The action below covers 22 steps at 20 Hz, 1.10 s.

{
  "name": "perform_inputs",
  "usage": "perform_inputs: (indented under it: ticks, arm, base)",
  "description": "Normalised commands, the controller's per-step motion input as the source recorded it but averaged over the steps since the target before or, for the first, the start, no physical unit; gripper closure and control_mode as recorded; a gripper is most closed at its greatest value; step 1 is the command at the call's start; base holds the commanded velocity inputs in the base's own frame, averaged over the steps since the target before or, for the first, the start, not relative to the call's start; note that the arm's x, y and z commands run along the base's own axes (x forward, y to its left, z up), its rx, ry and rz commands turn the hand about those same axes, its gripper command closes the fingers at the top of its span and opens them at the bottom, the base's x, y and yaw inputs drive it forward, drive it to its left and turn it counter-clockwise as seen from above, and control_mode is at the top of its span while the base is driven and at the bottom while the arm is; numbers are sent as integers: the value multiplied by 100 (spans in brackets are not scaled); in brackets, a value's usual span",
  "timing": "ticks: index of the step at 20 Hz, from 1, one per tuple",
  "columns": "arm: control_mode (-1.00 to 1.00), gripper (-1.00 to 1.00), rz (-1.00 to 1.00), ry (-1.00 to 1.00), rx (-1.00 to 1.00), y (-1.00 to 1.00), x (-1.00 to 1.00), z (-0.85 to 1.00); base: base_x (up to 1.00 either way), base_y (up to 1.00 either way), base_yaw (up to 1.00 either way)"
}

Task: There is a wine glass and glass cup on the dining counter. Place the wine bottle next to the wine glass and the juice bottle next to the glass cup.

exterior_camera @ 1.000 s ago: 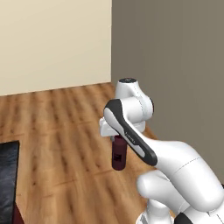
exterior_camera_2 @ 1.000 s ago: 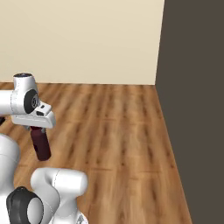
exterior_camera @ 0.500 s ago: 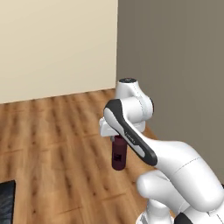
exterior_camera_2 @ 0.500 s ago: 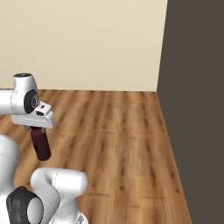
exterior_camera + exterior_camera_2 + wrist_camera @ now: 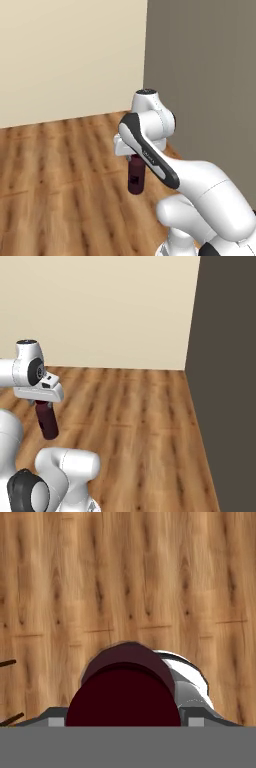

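Observation:
The juice bottle (image 5: 135,177), short, wide and dark red, hangs upright above the wooden floor with my gripper (image 5: 134,159) shut on its top. From the right base view the juice bottle (image 5: 47,420) hangs below the gripper (image 5: 42,404) at the left, close in front of my own base. In the hand view the dark red cap (image 5: 123,697) fills the lower middle, with floor planks beyond it. The wine glass, glass cup, wine bottle and dining counter are out of view.
Wooden floor (image 5: 60,170) stretches ahead to a beige wall (image 5: 70,55). A dark grey wall (image 5: 205,75) stands close on the right, and shows as the dark wall (image 5: 225,381) in the right base view.
The whole scene has shifted, so the base has moved: the black counter edge at the lower left slid out of view and the dark wall grew smaller. Arm and bottle kept their pose.

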Motion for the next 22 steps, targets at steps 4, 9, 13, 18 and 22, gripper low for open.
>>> perform_inputs:
  ticks: [4,9,13,18,22]
  arm:
    - [100,100,0,0,0,0,0,0]
    - [100,100,0,0,0,0,0,0]
    - [100,100,0,0,0,0,0,0]
    - [100,100,0,0,0,0,0,0]
    - [100,100,0,0,0,0,0,0]
  base:
    - [85,0,21]
    - [78,0,31]
    - [66,0,46]
    - [57,0,54]
    - [49,0,64]
